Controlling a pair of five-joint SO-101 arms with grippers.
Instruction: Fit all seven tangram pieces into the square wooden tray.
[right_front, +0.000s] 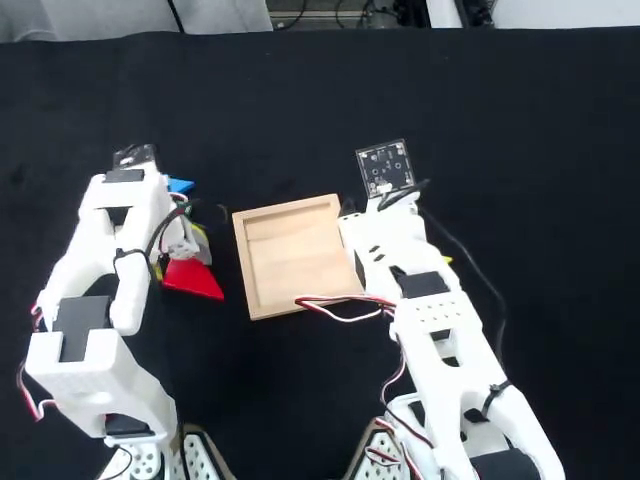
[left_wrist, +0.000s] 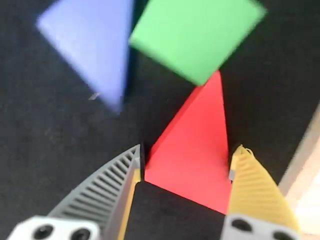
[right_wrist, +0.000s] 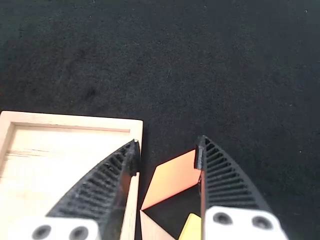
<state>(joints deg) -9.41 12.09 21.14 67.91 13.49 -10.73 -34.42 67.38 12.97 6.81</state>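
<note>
Left fingers (left_wrist: 250, 190) apart astride one red triangle (left_wrist: 192, 150); right fingers (right_wrist: 225, 180) apart over one orange piece (right_wrist: 172, 180).

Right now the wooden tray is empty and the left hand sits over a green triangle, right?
Not quite. The left hand sits over a red triangle, not a green one; the green piece lies farther off, as the left wrist view shows. The wooden tray is indeed empty.
</note>
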